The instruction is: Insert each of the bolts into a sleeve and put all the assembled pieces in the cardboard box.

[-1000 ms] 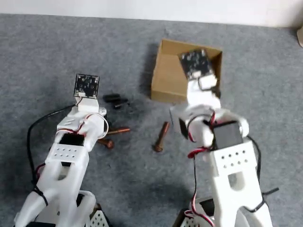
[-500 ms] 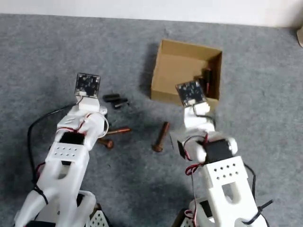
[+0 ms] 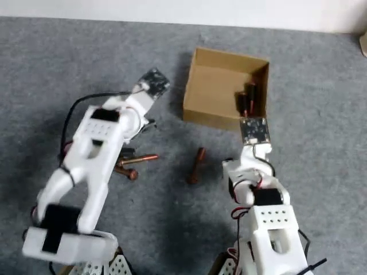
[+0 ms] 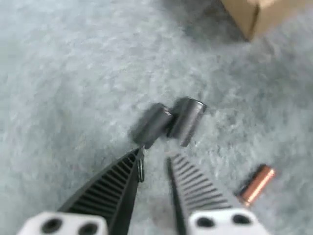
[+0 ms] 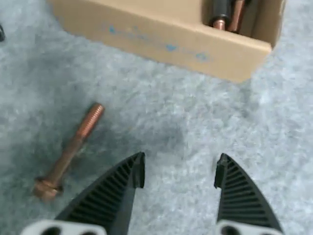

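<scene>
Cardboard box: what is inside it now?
Sleeved copper bolts lie against one side wall of the cardboard box. How many is unclear; the near wall covers the floor strip behind it.

A grey carpet (image 3: 63,63) meets a white wall (image 3: 172,8) at the far edge.

No legible text, blue marks (image 5: 168,48) on cardboard box (image 5: 122,19) wall

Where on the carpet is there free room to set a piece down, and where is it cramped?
Bare carpet lies left of the cardboard box, toward the far edge, and right of the box. The box's left half is bare. The stretch nearer the robot is crowded: the lone bolt, two bolts and the sleeves by the left end effector.
</scene>
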### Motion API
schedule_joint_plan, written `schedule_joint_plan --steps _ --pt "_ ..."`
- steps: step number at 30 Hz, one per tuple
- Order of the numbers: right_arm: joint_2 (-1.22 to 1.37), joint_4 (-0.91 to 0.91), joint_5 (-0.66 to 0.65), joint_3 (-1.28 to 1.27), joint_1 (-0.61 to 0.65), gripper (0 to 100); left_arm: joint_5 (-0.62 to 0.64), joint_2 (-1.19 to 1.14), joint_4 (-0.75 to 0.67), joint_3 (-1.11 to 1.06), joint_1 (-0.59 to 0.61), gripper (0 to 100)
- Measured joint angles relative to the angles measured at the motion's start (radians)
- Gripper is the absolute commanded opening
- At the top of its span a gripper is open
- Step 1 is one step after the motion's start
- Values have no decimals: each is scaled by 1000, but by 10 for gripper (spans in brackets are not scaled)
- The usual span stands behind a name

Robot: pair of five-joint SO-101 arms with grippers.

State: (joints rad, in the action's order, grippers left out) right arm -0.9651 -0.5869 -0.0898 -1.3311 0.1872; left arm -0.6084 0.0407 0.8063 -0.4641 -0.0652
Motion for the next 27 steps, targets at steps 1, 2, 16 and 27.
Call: schedule_joint_plan --steps 1,2,16,27 --pt "-5 15 0 -8 0 214 -32 -21 17 23 -5 130" --pt "-9 23 0 -12 -3 214 -64 -37 31 38 -11 130" --pt "-11 37 0 -15 -8 214 -338 -117 106 77 -46 133" --pt "-11 37 0 -15 -8 214 -341 -414 118 292 -49 133"
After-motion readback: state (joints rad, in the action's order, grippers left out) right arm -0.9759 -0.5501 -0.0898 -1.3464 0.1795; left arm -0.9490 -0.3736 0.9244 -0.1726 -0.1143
